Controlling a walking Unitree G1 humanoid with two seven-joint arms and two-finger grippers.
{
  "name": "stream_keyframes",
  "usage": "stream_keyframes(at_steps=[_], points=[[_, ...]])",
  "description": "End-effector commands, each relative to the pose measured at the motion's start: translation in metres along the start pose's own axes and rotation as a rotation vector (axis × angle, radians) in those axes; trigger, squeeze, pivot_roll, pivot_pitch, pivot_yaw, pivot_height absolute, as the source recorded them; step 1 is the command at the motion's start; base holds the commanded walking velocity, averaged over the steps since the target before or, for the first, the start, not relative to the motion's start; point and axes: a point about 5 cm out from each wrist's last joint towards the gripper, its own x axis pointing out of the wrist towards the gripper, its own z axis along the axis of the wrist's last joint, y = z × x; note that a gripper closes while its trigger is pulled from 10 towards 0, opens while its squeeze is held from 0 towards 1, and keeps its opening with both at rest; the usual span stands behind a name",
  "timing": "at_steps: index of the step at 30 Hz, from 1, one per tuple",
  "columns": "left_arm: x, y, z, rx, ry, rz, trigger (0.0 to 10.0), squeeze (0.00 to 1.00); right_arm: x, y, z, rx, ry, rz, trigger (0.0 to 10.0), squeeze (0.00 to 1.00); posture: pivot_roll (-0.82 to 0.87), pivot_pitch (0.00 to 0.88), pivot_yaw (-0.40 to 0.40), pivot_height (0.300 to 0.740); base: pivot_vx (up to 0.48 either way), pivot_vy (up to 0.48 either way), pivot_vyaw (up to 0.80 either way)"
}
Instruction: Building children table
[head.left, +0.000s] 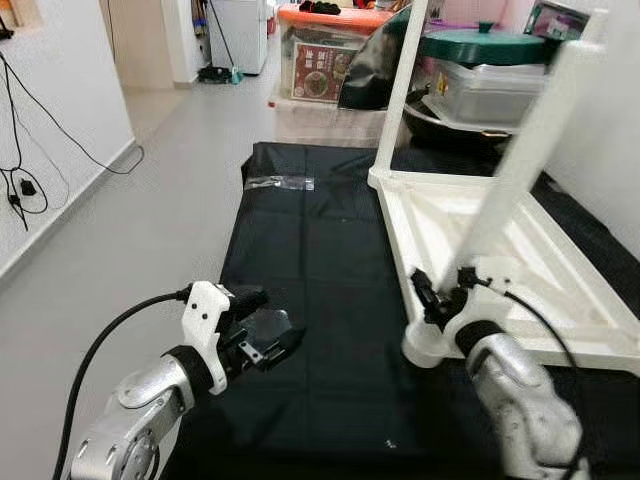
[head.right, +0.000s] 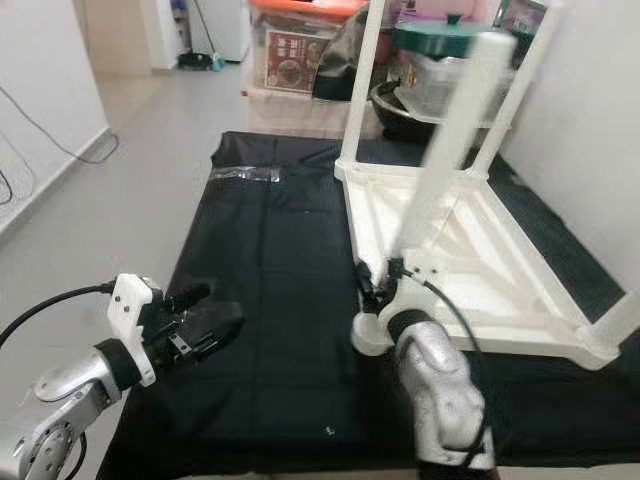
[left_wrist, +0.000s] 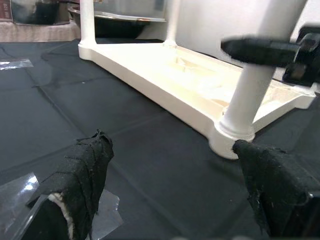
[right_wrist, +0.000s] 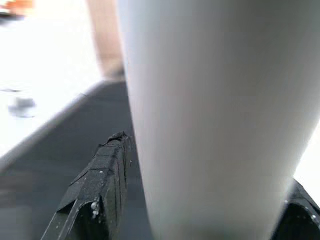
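— Where was the white table (head.left: 480, 240)?
— Upside down on the black sheet (head.left: 310, 300), right side. The right hand (head.left: 445, 292) pinched its near-left leg (head.left: 500, 200).
— And the left hand (head.left: 268, 340)?
— Spread, hovering over the sheet's near-left part.

Home interior, looks like a hallway or spare room used for storage. Grey tiled floor (head.left: 150, 190) running back to a doorway, white walls (head.left: 55, 80) with skirting, black cables (head.left: 25, 180) trailing down the left wall. Far end: a white appliance (head.left: 238, 30), maybe a fridge, cannot tell. Stacked household clutter at the far right: clear plastic storage box with orange lid (head.left: 325, 45), a green pot lid (head.left: 485, 45) on a plastic container (head.left: 490, 90), a dark pan (head.left: 450, 125) under it. Work is on a black cloth (head.left: 310, 280) spread over a table top, with an upturned white plastic children table (head.left: 500, 250) on it. Domestic, not a lab or workshop.
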Motion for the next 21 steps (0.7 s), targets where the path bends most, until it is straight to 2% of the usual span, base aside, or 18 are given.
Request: stream_keyframes(at_steps=[1,2,3,4,6,7,9,10,11,13,14,17,18,19,20,21], points=[[0.0,0.0,0.0,0.004,0.005,-0.007,10.0,0.0,0.001,0.014,0.005,0.003,-0.019,0.228,10.0,0.0,0.04,0.0,-0.077,0.74,0.0,0.0,0.0],[0.0,0.0,0.0,0.004,0.005,-0.007,10.0,0.0,0.001,0.014,0.005,0.003,-0.019,0.228,10.0,0.0,0.04,0.0,-0.077,0.74,0.0,0.0,0.0],[0.001,0.0,0.001,0.005,0.003,-0.007,10.0,0.0,0.001,0.013,0.005,-0.004,-0.007,0.305,10.0,0.0,0.04,0.0,-0.077,0.74,0.0,0.0,0.0],[0.001,0.0,0.001,0.005,0.003,-0.007,10.0,0.0,0.001,0.013,0.005,-0.004,-0.007,0.305,10.0,0.0,0.04,0.0,-0.077,0.74,0.0,0.0,0.0],[0.002,0.001,0.003,0.013,-0.001,-0.002,10.0,0.0,0.001,0.019,-0.003,-0.058,0.052,0.513,10.0,0.0,0.07,0.0,-0.097,0.74,0.0,0.0,0.0],[0.002,0.001,0.003,0.013,-0.001,-0.002,10.0,0.0,0.001,0.019,-0.003,-0.058,0.052,0.513,10.0,0.0,0.07,0.0,-0.097,0.74,0.0,0.0,0.0],[0.001,0.003,0.004,0.023,-0.004,0.006,10.0,0.0,0.002,0.027,-0.011,-0.105,0.09,0.629,10.0,0.0,0.08,0.0,-0.107,0.74,0.0,0.0,0.0],[0.001,0.003,0.004,0.023,-0.004,0.006,10.0,0.0,0.002,0.027,-0.011,-0.105,0.09,0.629,10.0,0.0,0.08,0.0,-0.107,0.74,0.0,0.0,0.0],[0.0,0.003,0.004,0.025,-0.004,0.013,10.0,0.0,0.008,0.031,-0.014,-0.098,0.092,0.642,6.5,0.0,0.08,0.0,-0.111,0.74,0.0,0.0,0.0],[-0.002,0.003,0.004,0.024,-0.004,0.02,10.0,0.0,0.017,0.034,-0.018,-0.097,0.105,0.615,6.5,0.0,0.09,0.0,-0.114,0.74,0.0,0.0,0.0],[-0.002,0.002,0.004,0.022,-0.005,0.022,10.0,0.0,0.027,0.029,-0.022,-0.11,0.121,0.507,0.0,0.0,0.09,0.0,-0.116,0.74,0.0,0.0,0.0],[-0.003,0.001,0.004,0.021,-0.005,0.023,10.0,0.0,0.033,0.024,-0.025,-0.122,0.132,0.438,0.0,0.0,0.09,0.0,-0.116,0.74,0.0,0.0,0.0],[-0.003,0.001,0.003,0.02,-0.004,0.024,10.0,0.0,0.043,0.007,-0.034,-0.139,0.19,0.191,0.0,0.0,0.09,0.0,-0.116,0.74,0.0,0.0,0.0],[-0.004,0.001,0.003,0.02,-0.002,0.024,10.0,0.0,0.04,-0.029,-0.046,-0.103,0.274,-0.234,0.0,0.0,0.08,0.0,-0.111,0.74,0.0,0.0,0.0],[-0.004,0.001,0.003,0.02,-0.002,0.024,10.0,0.0,0.04,-0.029,-0.046,-0.103,0.274,-0.234,0.0,0.0,0.08,0.0,-0.111,0.74,0.0,0.0,0.0],[-0.004,0.001,0.002,0.02,-0.001,0.024,10.0,0.0,0.031,-0.052,-0.056,-0.081,0.348,-0.515,0.0,0.0,0.08,0.0,-0.111,0.74,0.0,0.0,0.0]])
